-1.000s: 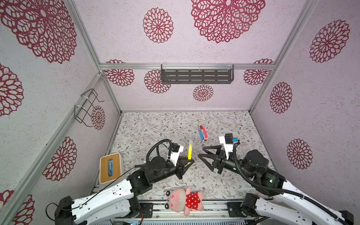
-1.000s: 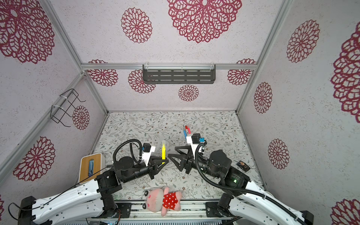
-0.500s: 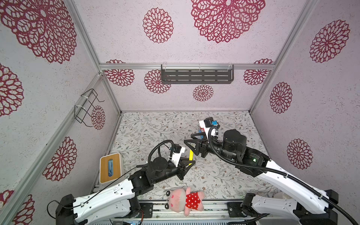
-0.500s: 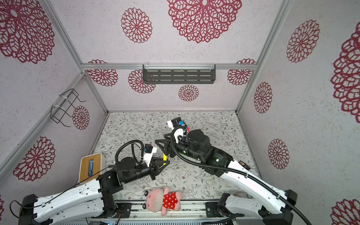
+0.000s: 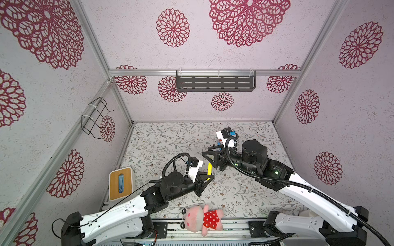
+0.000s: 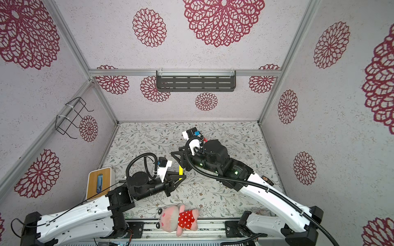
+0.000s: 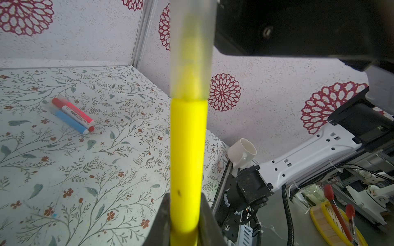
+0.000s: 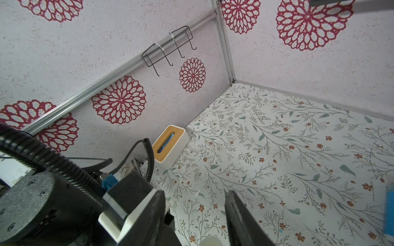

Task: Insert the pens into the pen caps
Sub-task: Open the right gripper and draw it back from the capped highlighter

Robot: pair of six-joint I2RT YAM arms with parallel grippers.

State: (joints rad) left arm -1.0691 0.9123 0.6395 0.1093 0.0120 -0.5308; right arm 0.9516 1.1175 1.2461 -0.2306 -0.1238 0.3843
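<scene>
Above mid-table, left tool [image 5: 211, 175] clamps the upright yellow pen [image 5: 209, 167]; right tool [image 8: 194, 193] gapes beside its tip.

I am seeing the yellow pen [image 7: 188, 149] looking like smooth, shiny plastic, and its top end is looking cloudy and half see-through. The table cover [image 5: 170, 140] is looking flat and not shiny. The walls [image 5: 191, 110] are looking rough and bumpy. The box [image 5: 115, 183] is showing a wooden top. The toy [image 5: 202, 217] is looking like soft cloth. The cup [image 7: 243, 152] is shining, smooth and white.
</scene>
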